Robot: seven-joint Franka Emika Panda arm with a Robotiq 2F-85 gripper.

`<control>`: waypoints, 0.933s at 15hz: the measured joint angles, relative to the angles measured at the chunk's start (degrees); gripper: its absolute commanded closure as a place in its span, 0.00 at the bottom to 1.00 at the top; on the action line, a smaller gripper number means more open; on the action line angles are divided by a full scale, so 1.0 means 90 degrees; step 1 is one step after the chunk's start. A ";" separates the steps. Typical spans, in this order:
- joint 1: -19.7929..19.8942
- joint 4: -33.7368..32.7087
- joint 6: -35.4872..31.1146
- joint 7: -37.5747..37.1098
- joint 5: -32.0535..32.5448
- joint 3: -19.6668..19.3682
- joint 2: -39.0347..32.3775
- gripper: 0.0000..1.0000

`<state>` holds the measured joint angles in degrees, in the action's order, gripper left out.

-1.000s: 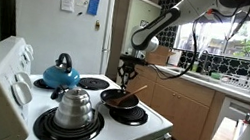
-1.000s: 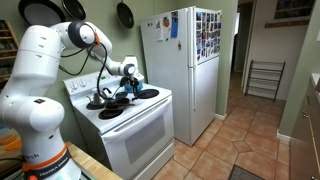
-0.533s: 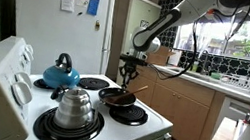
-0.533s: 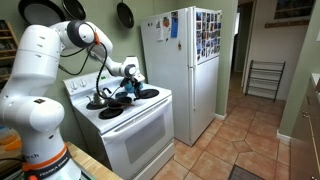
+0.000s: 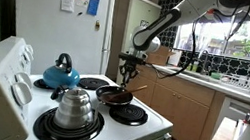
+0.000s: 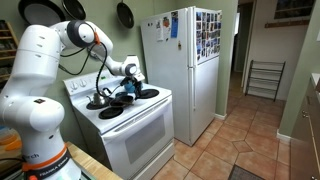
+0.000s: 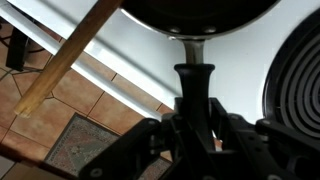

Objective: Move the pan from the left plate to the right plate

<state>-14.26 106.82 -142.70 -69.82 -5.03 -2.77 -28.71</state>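
I stand in a small kitchen with a brown tiled floor [image 6: 225, 150]. The white stove [image 6: 135, 135] stands just beside a tall white fridge [image 6: 185, 70] that has papers and magnets on its door and side. Wooden cabinets [image 5: 188, 108] run under a counter, below a bright window [image 5: 233, 39]. A hanging skillet [image 6: 124, 13] is on the wall above the stove.

On the stove top a steel kettle [image 5: 75, 106] sits on a coil burner. A blue teapot [image 5: 61, 71] stands behind it, close to the panel with the knobs. The left plate [image 5: 134, 116] and the right plate [image 5: 94, 82] both show their black coils in dark rims.

The gripper [image 5: 126, 79] points down over the stove, and in the wrist view its jaws are clamped on the long black handle [image 7: 193, 50] of the pan [image 5: 113, 95]. The pan is over the white top between the 2 plates, with its edge toward the right plate. It looks a little raised, but I cannot tell for sure if it touches the surface. The wooden spatula [image 7: 65, 60] sticks out over the rim of the pan, slanting to the side with the floor tiles behind it
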 measured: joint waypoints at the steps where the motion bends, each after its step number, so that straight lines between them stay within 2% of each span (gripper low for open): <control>1: 0.0001 -0.0004 0.0000 0.0001 0.0000 0.0000 -0.0007 0.71; 6: 0.0002 -0.0010 0.0000 0.0003 0.0000 0.0000 -0.0016 0.71; 7: 0.0002 -0.0010 0.0000 0.0003 0.0000 0.0000 -0.0016 0.93; 14: 0.0044 -0.0142 0.0005 -0.0071 -0.0011 0.0003 -0.0139 0.93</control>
<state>-13.86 105.55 -142.66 -70.46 -5.12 -2.74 -29.96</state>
